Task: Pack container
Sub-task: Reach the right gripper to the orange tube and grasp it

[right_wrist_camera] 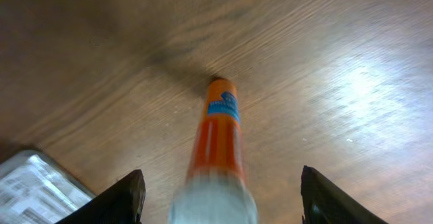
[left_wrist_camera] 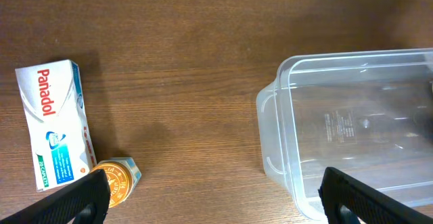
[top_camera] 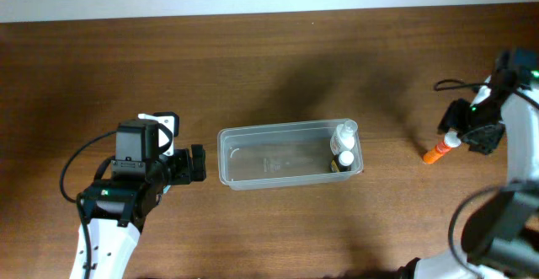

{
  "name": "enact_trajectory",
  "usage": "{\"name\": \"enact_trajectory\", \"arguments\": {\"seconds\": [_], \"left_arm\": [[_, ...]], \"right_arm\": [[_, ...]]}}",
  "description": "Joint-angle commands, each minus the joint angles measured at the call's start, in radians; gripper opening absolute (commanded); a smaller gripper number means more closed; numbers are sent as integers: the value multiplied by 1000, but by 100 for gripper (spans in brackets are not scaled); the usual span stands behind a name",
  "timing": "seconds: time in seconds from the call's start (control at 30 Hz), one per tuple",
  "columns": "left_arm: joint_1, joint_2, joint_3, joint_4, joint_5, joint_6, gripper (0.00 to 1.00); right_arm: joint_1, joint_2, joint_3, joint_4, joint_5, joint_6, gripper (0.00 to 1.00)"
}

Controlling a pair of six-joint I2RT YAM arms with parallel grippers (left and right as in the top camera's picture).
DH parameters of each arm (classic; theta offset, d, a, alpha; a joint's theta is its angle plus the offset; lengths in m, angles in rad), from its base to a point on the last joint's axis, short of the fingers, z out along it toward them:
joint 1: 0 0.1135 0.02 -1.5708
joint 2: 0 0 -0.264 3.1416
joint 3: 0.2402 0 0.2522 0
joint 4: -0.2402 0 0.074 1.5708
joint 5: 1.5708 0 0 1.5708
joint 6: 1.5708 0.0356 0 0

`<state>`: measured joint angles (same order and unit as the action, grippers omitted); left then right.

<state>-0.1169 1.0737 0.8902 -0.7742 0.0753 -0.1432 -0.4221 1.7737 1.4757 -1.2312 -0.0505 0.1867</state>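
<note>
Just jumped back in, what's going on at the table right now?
The right gripper is open with its fingers on either side of an orange tube standing on the table, not yet closed on it. The left gripper is open and empty, facing the container. Two small bottles are already in the container's right end. A Panadol box and a small orange-lidded jar lie unpacked near the left arm.

Tub (top_camera: 278, 129) left and middle open; two bottles (top_camera: 345, 133) crowd right end. Bare table (top_camera: 392, 157) between tub and orange tube (top_camera: 435, 152). Box (left_wrist_camera: 53, 122), jar (left_wrist_camera: 116, 178) lower left, left wrist view.
</note>
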Motion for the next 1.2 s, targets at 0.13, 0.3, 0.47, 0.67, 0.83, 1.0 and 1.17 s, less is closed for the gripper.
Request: {"name": "enact_trajectory", "arguments": {"seconds": [0.13,0.3,0.47,0.67,0.83,1.0,1.17], "left_arm": [[-3,5,23,-2,7,2,99],[-3,5,23,-2,7,2,99],[-3,5,23,-2,7,2,99],[-3,5,23,-2,7,2,99],[-3,5,23,-1,7,2,99],[-3,5,23,-1,7,2,99],[-3,5,23,-1,7,2,99]], "right_arm": [[-4,103,-6,-10,-51,-26,49],[-4,101,-6,-11,-51,-26,34],[-4,97,-6,-11,-51,-26,21],[-4,46,-6,-23,-51,-26,14],[32,-84,5,-66,-80,-48,14],[178,-310,58,-159,-100,-86,14],[419,-487,75,-148,-97,-85,14]]}}
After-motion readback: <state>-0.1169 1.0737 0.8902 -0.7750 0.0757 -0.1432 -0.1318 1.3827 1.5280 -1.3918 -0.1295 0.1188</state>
